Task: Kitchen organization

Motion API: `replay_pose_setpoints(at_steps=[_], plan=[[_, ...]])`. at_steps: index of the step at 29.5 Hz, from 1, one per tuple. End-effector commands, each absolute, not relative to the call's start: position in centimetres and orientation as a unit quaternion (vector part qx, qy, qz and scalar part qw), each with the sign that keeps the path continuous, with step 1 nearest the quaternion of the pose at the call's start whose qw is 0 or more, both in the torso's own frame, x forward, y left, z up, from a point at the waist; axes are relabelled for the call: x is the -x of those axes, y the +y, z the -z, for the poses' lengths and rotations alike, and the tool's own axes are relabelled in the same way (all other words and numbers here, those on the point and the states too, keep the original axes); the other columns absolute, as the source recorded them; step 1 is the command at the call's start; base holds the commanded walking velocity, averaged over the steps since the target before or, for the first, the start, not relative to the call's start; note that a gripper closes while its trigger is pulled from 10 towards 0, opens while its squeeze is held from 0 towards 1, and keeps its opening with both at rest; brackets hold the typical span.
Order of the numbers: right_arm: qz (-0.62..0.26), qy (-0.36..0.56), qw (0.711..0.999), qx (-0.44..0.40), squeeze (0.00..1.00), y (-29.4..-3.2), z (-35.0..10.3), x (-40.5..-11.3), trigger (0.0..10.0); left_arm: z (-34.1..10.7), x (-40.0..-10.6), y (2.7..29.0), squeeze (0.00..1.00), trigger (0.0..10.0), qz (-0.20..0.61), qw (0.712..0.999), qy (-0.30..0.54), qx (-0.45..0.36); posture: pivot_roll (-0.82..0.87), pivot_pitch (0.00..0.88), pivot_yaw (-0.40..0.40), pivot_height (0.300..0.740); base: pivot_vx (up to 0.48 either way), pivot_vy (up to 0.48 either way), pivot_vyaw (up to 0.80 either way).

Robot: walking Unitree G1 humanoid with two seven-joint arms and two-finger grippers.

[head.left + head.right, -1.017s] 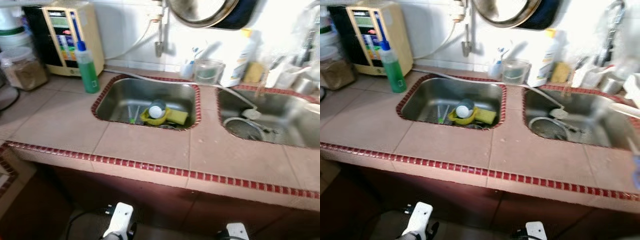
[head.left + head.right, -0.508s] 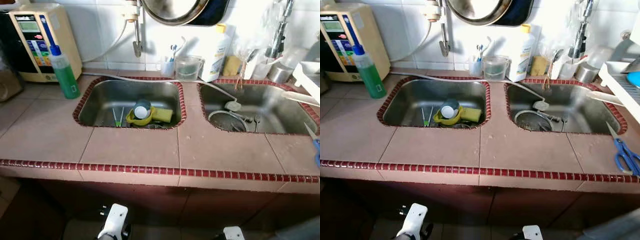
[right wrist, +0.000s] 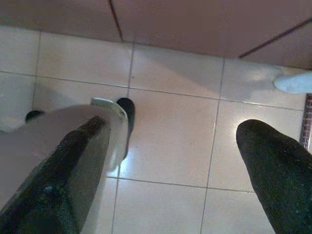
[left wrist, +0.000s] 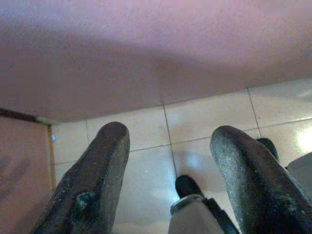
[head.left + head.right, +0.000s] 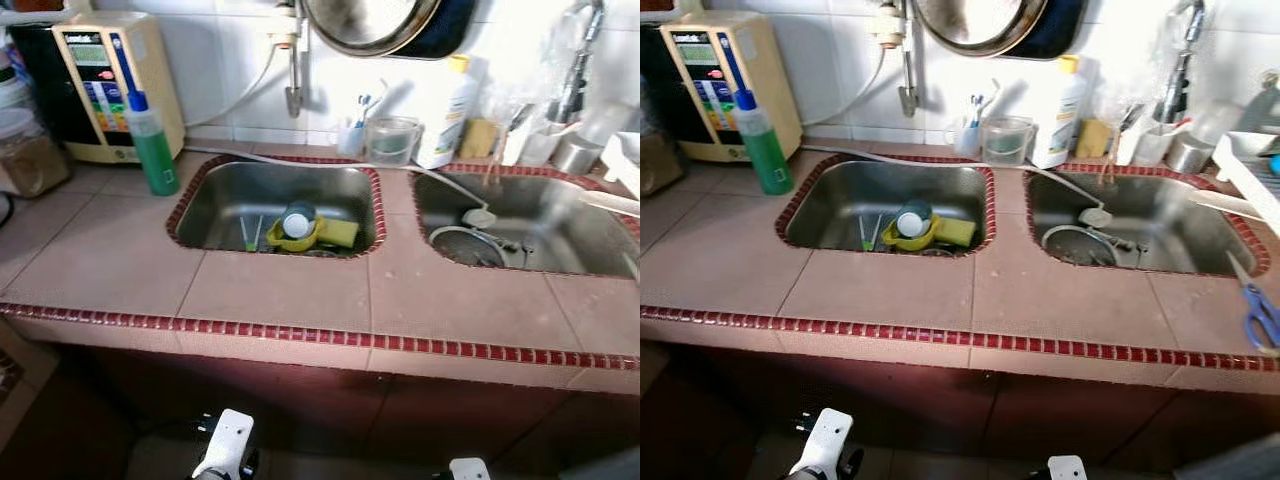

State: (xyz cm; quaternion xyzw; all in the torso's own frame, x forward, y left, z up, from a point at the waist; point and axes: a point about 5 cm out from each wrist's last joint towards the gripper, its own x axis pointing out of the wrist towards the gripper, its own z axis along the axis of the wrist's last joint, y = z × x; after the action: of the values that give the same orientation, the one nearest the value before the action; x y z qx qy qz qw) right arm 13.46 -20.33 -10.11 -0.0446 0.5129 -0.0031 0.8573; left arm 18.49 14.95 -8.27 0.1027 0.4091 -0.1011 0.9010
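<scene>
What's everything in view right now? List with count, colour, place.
Steel sink basins: 2, side by side in the tiled counter.
Green soap bottle, blue cap: 1, counter left of the left basin.
Cream water-filter unit: 1, against the wall behind the bottle.
Yellow bowl with white round cup: 1 each, left basin.
Yellow sponge: 1, beside the bowl.
Clear plastic cup: 1, back ledge between the basins.
White bottle, yellow cap: 1, back ledge.
Blue-handled scissors: 1, counter at far right.
Left gripper: open, hanging over the floor tiles.
Right gripper: open, hanging over the floor tiles.
</scene>
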Motion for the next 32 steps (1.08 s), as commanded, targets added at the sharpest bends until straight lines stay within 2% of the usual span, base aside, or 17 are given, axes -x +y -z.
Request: replay_pose_setpoints(at_steps=[1,32], plan=[[0.007,0.524,0.850,0.047,0.00,-20.58,10.30,-12.83,10.0,8.32,-18.41,14.66,0.00,10.0,0.110,0.899,0.410,-0.104,-0.10,0.000,0.005,0.712,0.000,-0.349,0.00],[0.016,0.529,0.848,0.037,0.00,-20.49,10.46,-12.38,10.0,8.26,-18.52,14.88,0.00,10.0,0.111,0.899,0.410,-0.105,-0.10,0.000,0.023,0.712,0.000,-0.351,0.00]])
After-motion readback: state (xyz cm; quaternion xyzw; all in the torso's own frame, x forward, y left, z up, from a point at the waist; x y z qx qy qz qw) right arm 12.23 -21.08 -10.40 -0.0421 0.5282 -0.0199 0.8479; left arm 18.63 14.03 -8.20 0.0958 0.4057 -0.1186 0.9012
